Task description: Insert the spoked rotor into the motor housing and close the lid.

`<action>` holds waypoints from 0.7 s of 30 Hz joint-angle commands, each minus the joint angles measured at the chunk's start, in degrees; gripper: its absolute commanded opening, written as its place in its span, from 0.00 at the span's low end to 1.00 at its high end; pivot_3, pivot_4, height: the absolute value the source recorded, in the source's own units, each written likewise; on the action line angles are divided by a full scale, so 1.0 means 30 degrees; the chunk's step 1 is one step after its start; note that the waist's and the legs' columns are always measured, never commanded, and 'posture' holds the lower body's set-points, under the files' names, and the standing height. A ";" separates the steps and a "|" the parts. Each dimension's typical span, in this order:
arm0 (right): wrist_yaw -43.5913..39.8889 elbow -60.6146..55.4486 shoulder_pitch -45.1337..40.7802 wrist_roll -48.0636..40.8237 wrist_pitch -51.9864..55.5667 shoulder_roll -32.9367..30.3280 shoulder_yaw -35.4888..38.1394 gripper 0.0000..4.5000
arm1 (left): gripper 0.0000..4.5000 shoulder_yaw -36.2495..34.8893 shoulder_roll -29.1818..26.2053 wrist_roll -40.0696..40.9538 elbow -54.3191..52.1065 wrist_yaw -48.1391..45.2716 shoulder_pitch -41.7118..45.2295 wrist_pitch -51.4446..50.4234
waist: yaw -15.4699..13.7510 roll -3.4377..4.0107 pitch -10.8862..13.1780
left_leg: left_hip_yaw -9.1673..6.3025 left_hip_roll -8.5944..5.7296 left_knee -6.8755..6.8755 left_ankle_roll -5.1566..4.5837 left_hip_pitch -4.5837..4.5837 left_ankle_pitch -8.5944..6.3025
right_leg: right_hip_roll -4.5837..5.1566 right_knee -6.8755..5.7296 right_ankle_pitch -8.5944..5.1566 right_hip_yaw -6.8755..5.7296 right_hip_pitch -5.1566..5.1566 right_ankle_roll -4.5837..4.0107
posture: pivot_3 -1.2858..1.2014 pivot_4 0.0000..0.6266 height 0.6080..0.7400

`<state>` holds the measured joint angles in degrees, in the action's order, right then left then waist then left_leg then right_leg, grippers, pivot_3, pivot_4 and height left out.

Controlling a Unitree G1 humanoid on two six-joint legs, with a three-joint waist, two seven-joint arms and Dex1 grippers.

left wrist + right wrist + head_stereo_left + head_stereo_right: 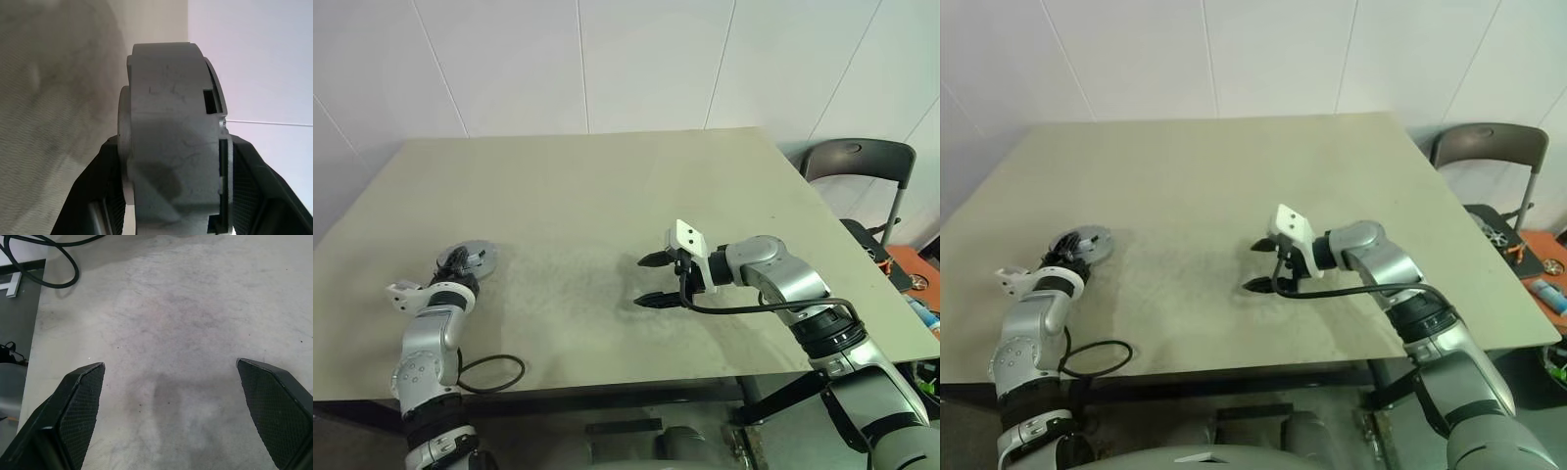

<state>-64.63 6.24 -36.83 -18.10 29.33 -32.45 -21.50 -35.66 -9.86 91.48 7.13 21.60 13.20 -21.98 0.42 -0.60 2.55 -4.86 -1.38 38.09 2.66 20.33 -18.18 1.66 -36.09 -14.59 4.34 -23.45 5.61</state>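
On the beige tabletop (607, 206), the left tool (460, 262) grips the seemingly assembled, lidded motor housing (171, 137); the right tool (656, 279) gapes empty, so little looks left.

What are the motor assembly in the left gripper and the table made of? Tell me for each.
Motor assembly: looks like grey cast or machined metal with a matte finish, judging by fine scratches and crisp cut notches; painted plastic can't be ruled out. It sits between the left gripper's fingers.

Table: a pale beige board, matte and faintly speckled with scuffs, probably laminate or painted wood.
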 commanded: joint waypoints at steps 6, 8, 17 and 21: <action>-0.0595 -0.0020 -0.0188 0.0767 -0.0777 0.0041 0.0460 1.00 | 0.99 0.0126 0.0787 -0.0179 -0.2055 0.3537 -0.0670 -0.0809 | 0.0010 0.0001 -0.0005 | -0.0008 -0.0004 0.0000 -0.0001 -0.0016 -0.0001 | 0.0018 0.0000 0.0001 0.0017 0.0009 0.0002 | 0.52 0.00 1.00; -0.0693 0.0005 -0.0185 0.0870 -0.0770 0.0042 0.0464 1.00 | 0.99 0.0299 0.1349 -0.0091 -0.3476 0.5425 -0.0870 -0.0479 | 0.0001 -0.0003 -0.0007 | -0.0010 -0.0003 0.0001 -0.0001 -0.0016 -0.0001 | 0.0023 -0.0001 0.0002 0.0024 0.0009 0.0003 | 0.52 0.00 1.00; -0.0996 0.0132 -0.0129 0.1173 -0.0840 0.0028 0.0585 1.00 | 0.99 0.1409 0.2771 -0.0750 -0.7317 1.1045 -0.3147 -0.0110 | 0.0038 0.0016 -0.0027 | 0.0002 -0.0008 0.0000 -0.0001 -0.0045 -0.0002 | 0.0023 -0.0007 0.0004 0.0039 0.0025 0.0005 | 0.52 0.00 1.00; -0.1071 0.0137 -0.0115 0.1211 -0.0829 0.0009 0.0637 1.00 | 0.99 0.2064 0.2858 -0.1245 -0.8493 1.3048 -0.4034 -0.0046 | 0.0038 0.0034 -0.0041 | 0.0009 -0.0016 -0.0003 -0.0004 -0.0106 -0.0003 | 0.0017 -0.0005 0.0002 0.0044 0.0087 0.0003 | 0.52 0.00 1.00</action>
<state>-67.45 7.10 -36.59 -14.37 27.70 -32.46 -21.50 -30.24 -1.87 89.38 -19.17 55.58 3.46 -21.96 0.53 -0.50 2.42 -4.83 -1.43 38.08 2.65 19.93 -18.19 1.70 -36.10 -14.58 4.47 -23.11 5.62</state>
